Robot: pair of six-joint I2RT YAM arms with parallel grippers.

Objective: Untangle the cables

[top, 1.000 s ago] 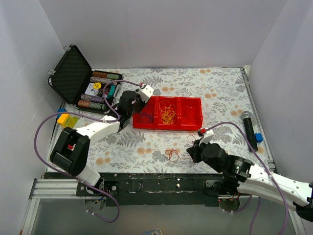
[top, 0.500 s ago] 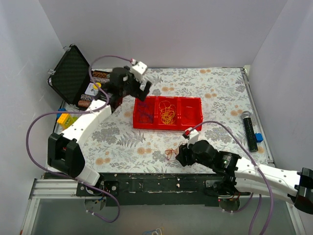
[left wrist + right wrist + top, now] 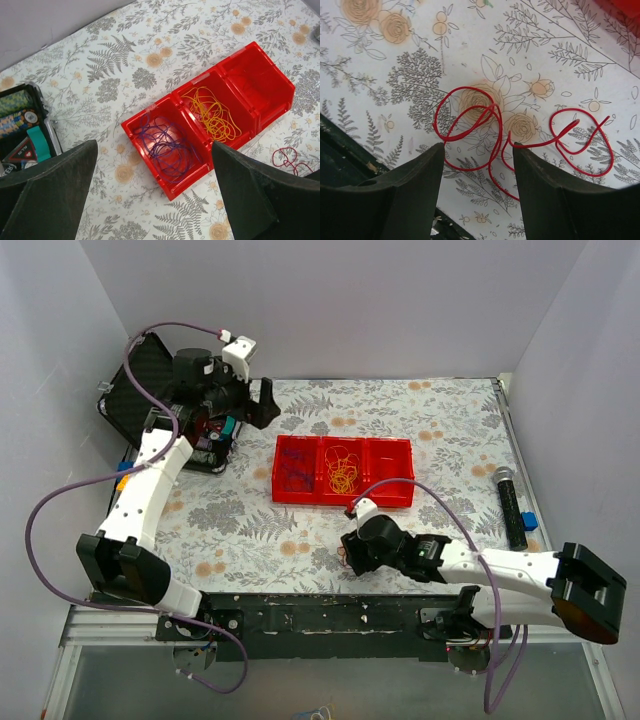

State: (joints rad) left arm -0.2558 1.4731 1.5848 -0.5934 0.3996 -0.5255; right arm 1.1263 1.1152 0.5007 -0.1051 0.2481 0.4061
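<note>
The cables lie apart. A purple cable (image 3: 165, 145) (image 3: 295, 472) fills the left compartment of the red tray (image 3: 391, 503), and a yellow cable (image 3: 215, 115) (image 3: 343, 473) the middle one. A red cable (image 3: 485, 125) (image 3: 348, 556) lies looped on the flowered cloth near the front edge. My right gripper (image 3: 478, 147) (image 3: 353, 548) hovers open right over it, one strand running between the fingers, nothing pinched. My left gripper (image 3: 153, 144) (image 3: 258, 408) is wide open and empty, raised high at the back left, looking down on the tray.
An open black case (image 3: 145, 390) with poker chips stands at the back left, a yellow block (image 3: 130, 482) beside it. A black microphone (image 3: 510, 505) and a small blue piece (image 3: 529, 522) lie at the right. The black front rail (image 3: 330, 615) runs just in front of the red cable.
My left gripper opened and rose from the tray's left compartment toward the case, leaving the purple cable there. My right gripper opened and slid left over the red cable.
</note>
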